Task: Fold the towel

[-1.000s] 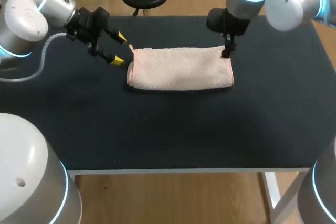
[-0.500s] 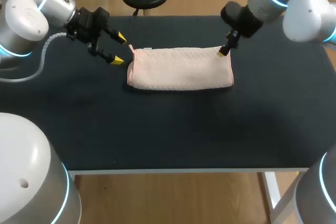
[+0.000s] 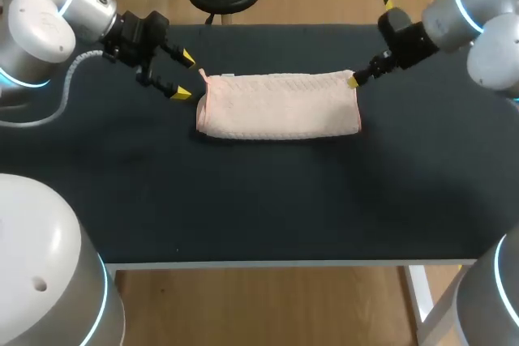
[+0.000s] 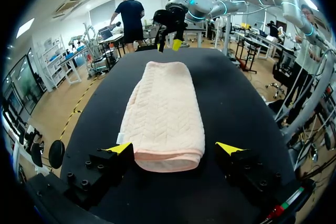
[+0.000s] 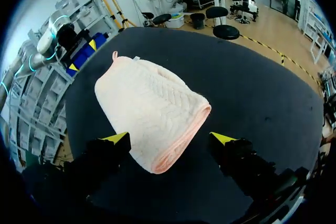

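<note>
Left gripper [image 3: 185,76] and right gripper [image 3: 353,81] both stand with fingers spread, clasping nothing. The folded pink towel [image 3: 280,105] lies flat toward the far middle of the black table [image 3: 243,200]. Its left end sits below and just beside the left gripper's yellow tips and its right end below and just beside the right gripper's.

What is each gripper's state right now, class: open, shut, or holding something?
Left gripper: open, holding nothing, at one end of the towel.
Right gripper: open, holding nothing, at the other end.
</note>
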Tool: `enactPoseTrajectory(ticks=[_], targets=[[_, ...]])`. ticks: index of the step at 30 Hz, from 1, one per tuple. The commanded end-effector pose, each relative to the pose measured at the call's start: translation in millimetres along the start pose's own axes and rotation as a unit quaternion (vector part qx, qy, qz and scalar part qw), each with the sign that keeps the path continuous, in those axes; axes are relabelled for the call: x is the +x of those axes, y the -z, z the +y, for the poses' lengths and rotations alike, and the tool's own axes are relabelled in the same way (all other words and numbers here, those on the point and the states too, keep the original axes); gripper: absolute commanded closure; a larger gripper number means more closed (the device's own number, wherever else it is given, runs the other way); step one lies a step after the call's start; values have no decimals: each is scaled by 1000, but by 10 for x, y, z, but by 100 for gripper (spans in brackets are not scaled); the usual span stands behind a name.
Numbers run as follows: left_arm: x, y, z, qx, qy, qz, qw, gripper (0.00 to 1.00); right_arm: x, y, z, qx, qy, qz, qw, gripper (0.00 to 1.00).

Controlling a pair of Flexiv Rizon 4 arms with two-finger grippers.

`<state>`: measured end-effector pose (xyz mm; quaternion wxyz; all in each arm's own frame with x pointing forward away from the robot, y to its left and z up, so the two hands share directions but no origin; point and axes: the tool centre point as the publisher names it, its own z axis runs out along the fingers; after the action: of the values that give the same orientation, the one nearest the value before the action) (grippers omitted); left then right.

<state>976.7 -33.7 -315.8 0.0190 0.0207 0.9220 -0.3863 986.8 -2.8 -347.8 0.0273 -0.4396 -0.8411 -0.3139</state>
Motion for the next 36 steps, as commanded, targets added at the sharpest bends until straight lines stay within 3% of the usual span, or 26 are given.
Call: enactPoseTrajectory(ticks=[1, 18, 36], targets=[[7, 2, 3, 0, -1, -1, 1000, 0, -106, -191, -98, -27, -216, 74, 973, 0], [7, 2, 3, 0, -1, -1, 1000, 0, -201, -540, -181, -1, -297, 156, 942, 0], [7, 2, 3, 0, -1, -1, 1000, 0, -66, -761, -83, 0, -297, 168, 940, 0]])
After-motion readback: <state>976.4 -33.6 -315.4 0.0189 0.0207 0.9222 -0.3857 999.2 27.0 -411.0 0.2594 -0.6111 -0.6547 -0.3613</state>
